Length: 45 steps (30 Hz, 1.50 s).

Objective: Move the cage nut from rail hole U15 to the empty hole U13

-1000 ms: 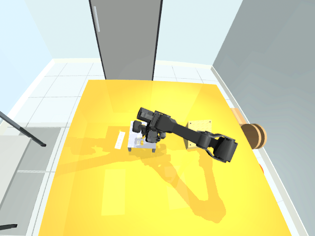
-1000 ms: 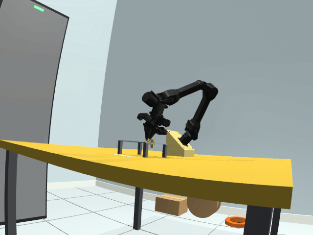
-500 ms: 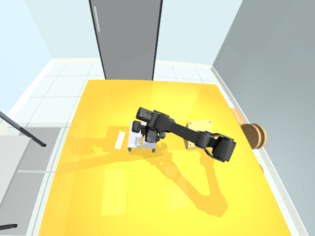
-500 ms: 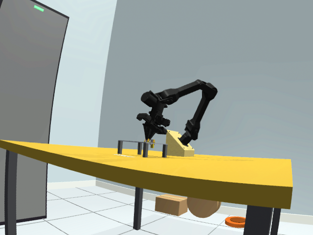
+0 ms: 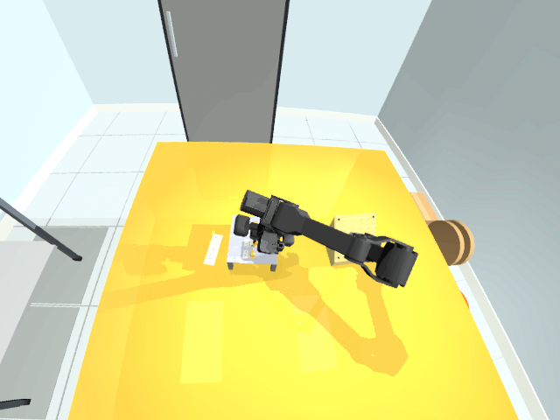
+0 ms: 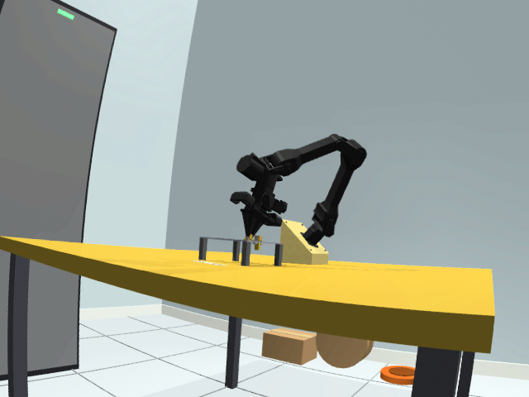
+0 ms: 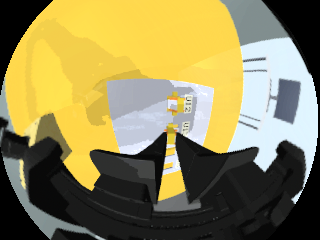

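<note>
The gripper [image 5: 256, 241] [image 6: 250, 236] [image 7: 171, 134] is clenched on the cage nut [image 6: 249, 237] [image 7: 171, 130], which sits between the fingertips at the rail plate [image 5: 237, 253] [image 6: 221, 238] [image 7: 130, 117]. The nut is at the position next to U12, probably U13; its label is partly covered by a finger. I cannot tell if the nut is square, or if its wings are already open below.

For this step, I think it is good to keep the nut level and centred over the hole, then press straight down with even force until both wings pass. If one side stays high, a small correction of tilt is better than more force. The fingers should open only after the nut is seated, and then rise straight, so they do not pull it out.

In the top view, the other nut [image 5: 252, 254] [image 6: 257, 242] [image 7: 175, 104] is just beside, on the near side, so this is the tight side; wide opening or sliding toward it could disturb it. The near edge of the plate is also close. The white strip [image 5: 213, 249] [image 6: 207, 262] lies apart to the left, and the base block [image 5: 338, 226] [image 6: 293, 246] stands to the right. The table edges are well apart. Upward seems the safest way out.
</note>
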Motion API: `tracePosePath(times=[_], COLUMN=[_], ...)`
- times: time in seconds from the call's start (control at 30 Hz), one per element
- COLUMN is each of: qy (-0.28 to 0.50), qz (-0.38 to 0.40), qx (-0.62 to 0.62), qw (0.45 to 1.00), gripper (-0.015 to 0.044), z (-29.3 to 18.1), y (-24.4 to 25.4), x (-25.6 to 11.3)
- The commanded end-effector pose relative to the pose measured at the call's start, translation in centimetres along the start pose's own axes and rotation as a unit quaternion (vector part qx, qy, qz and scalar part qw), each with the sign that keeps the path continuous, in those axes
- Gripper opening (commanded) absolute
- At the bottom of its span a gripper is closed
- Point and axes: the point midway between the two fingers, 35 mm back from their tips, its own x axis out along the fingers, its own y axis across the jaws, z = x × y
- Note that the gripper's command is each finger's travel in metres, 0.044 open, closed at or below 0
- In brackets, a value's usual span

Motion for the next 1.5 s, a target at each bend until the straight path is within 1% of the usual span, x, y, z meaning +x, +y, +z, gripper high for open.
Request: tracePosePath(times=[0.0, 1.47], qy=[0.002, 0.002], qz=[0.004, 0.035], qx=[-0.002, -0.003], qw=[1.0, 0.999], gripper=[0.0029, 0.0029], z=[-0.08, -0.04], y=[-0.07, -0.37], x=[0.03, 0.03])
